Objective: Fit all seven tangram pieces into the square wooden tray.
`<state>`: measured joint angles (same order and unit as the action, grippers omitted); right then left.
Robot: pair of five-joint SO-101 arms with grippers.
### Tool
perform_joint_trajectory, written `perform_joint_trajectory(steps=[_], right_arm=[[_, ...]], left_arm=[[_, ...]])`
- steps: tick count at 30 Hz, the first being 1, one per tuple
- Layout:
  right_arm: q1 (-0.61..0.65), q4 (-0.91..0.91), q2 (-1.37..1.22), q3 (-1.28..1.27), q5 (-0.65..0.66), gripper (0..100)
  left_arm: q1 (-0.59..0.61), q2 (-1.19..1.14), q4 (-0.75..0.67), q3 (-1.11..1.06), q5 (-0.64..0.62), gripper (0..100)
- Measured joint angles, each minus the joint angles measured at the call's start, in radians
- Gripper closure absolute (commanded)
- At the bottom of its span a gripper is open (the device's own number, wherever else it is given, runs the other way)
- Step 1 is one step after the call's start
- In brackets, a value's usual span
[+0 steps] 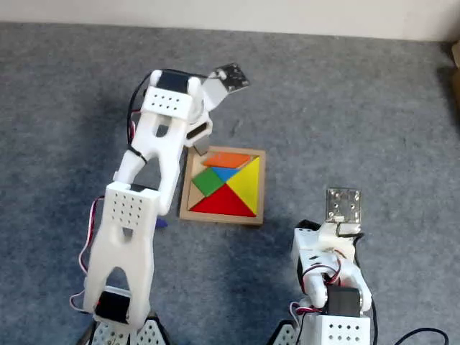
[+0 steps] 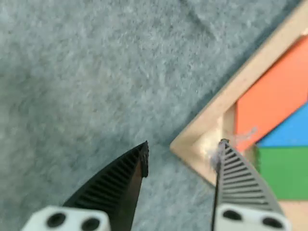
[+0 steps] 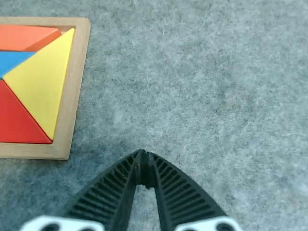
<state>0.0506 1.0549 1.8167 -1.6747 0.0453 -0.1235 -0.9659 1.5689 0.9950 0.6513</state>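
The left hand (image 2: 183,151) is open to about a middle width and holds nothing. It hangs over one corner of the wooden tray (image 2: 231,91): one finger (image 2: 236,178) is above the bare wood just inside that corner, and the other finger (image 2: 120,183) is outside it, above the grey worktop (image 1: 359,108).

Just beyond the inner finger lie the orange piece (image 2: 274,96), the blue piece (image 2: 288,130) and the green piece (image 2: 284,173), all flat in the tray. The right hand (image 3: 144,156) is closed with nothing between its fingers. It is well apart from the tray, whose yellow piece (image 3: 43,82) and red piece (image 3: 17,120) lie in front of it and to one side.

I count five pieces in the tray, so the task does not seem finished. A small purple thing (image 1: 159,223) lies beside the left arm, behind its hand; it may be a piece, but I cannot tell.

I judge the pieces to be thin, stiff, light and smooth, so they could slip. They are best taken by two opposite edges, not by the flat face. The tray also looks light and may slide if a finger pushes its rim.
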Motion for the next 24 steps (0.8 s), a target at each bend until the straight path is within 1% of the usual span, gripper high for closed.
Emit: perform_joint_trajectory(steps=[7,12,15,19,21,24], right_arm=[[0.0,0.0,0.0,0.0,0.0,99.3],[0.0,0.0,0.0,0.0,0.0,99.3],[0.0,0.0,0.0,0.0,0.0,99.3],[0.0,0.0,0.0,0.0,0.0,99.3],[0.0,0.0,0.0,0.0,0.0,99.3],[0.0,0.0,0.0,0.0,0.0,99.3]], left_arm=[[-0.003,-0.041,-0.018,0.0,-0.003,78],[-0.052,-0.041,-0.018,0.002,-0.009,78],[-0.081,-0.041,-0.018,0.025,-0.044,78],[-0.087,-0.041,-0.017,0.08,-0.066,78],[-0.087,-0.041,0.017,0.115,-0.066,78],[-0.087,-0.041,0.104,0.198,-0.066,78]])
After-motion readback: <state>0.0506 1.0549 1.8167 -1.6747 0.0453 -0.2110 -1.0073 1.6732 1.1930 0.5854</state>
